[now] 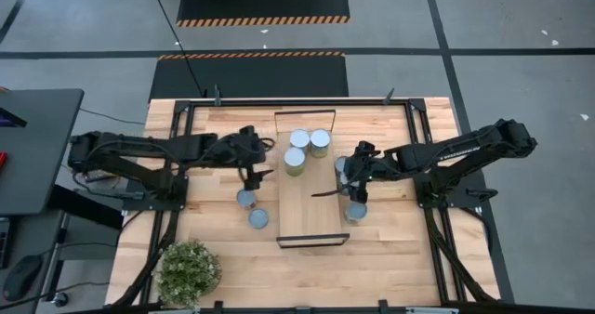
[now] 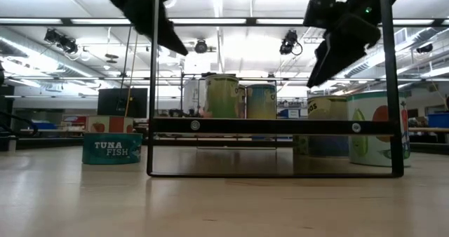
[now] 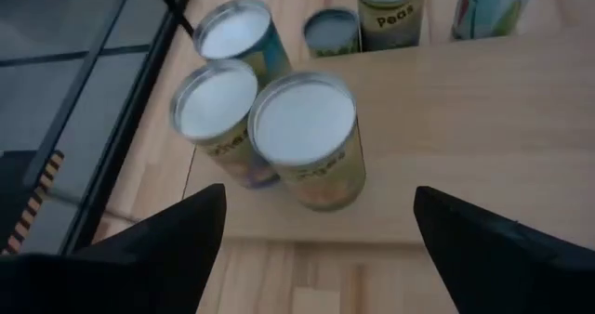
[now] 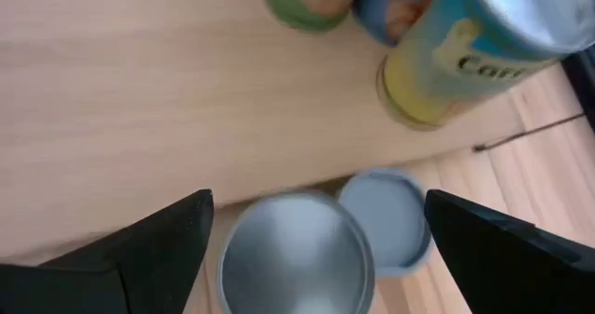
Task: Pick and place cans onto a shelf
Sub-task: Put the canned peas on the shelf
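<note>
**Kid:** High view shows three cans [image 1: 307,149] on the shelf [image 1: 311,212], others on the surface [image 1: 214,226] beside it.

**Helper:** Both grippers, left [image 1: 263,168] and right [image 1: 346,179], are spread and empty. Cans look hard, smooth, slippery; you should squeeze the round sides.

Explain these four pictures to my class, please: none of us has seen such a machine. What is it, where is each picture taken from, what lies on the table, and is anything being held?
The machine is a robot with two dark arms at a wooden table. One picture looks straight down from above, one looks level across the tabletop, and two come from cameras on the arms' wrists.

On the table lies the shelf, a narrow light board with black end frames. Three cans stand on it. Two more cans sit on the table to its left, others to its right, and a potted plant stands near the front edge.

The left gripper is open by the shelf's left side. The right gripper hangs open above the cans on the right. Neither holds anything.
</note>
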Action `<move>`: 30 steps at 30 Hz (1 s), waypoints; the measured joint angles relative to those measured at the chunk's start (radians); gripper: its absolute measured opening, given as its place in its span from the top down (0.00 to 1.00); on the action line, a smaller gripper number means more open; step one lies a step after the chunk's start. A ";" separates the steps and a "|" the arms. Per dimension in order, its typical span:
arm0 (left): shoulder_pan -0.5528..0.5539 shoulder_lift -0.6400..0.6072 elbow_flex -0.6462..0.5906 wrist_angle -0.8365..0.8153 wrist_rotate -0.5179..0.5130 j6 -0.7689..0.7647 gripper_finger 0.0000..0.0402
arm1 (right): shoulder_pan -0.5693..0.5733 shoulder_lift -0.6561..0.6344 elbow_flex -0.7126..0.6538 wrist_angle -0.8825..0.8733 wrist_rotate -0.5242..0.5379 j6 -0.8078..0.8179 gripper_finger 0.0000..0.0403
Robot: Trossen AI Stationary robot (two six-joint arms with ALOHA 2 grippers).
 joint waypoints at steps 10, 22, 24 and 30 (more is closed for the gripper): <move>0.018 -0.136 -0.182 0.209 -0.005 -0.009 0.12 | -0.041 0.054 0.005 0.014 -0.063 -0.041 0.01; 0.041 -0.176 -0.333 0.436 -0.005 -0.040 0.12 | -0.044 0.151 0.005 -0.045 -0.081 -0.018 0.03; 0.040 -0.175 -0.354 0.472 -0.004 -0.042 0.12 | -0.047 0.158 0.005 -0.048 -0.078 -0.012 0.06; 0.040 -0.175 -0.455 0.638 -0.004 -0.042 0.12 | -0.062 0.163 0.005 -0.046 -0.097 -0.001 0.19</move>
